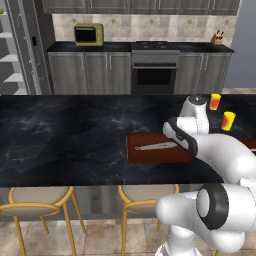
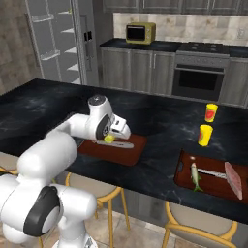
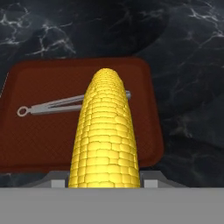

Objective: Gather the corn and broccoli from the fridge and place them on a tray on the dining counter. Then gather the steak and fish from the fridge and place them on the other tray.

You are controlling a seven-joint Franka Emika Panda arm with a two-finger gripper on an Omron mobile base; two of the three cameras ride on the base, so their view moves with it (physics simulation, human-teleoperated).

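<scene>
Worktop [image 1: 60, 135]: black marble slab, carries everything.

Near tray [image 3: 39, 135], dark red: directly below and ahead of the gripper [image 2: 112, 137]. Grey metal tongs [image 3: 52, 105] lie on it, crosswise to the corn, partly under its far end.

Second tray [image 2: 213, 186]: well off to the gripper's right along the worktop. Steak [image 2: 233, 178] and fish [image 2: 194, 176] are on it, with another utensil between them.

Corn [image 3: 106, 131]: clamped in the gripper, jaws about half open around the cob, by my read. Fingertips themselves show on either side of its base in the hand view. Long axis runs straight out from the gripper, along its line of sight, tip over the tray's middle. Whether it's touching the tray or hanging just above, can't tell.

Key relation: the tray is under the corn, so the next move is likely a short drop and release, no sideways travel. Watch the tongs; the cob could land on them and roll.

Two yellow cups [image 2: 205, 134] with red labels beyond the second tray; label text is too small to read. No other writing visible.
</scene>
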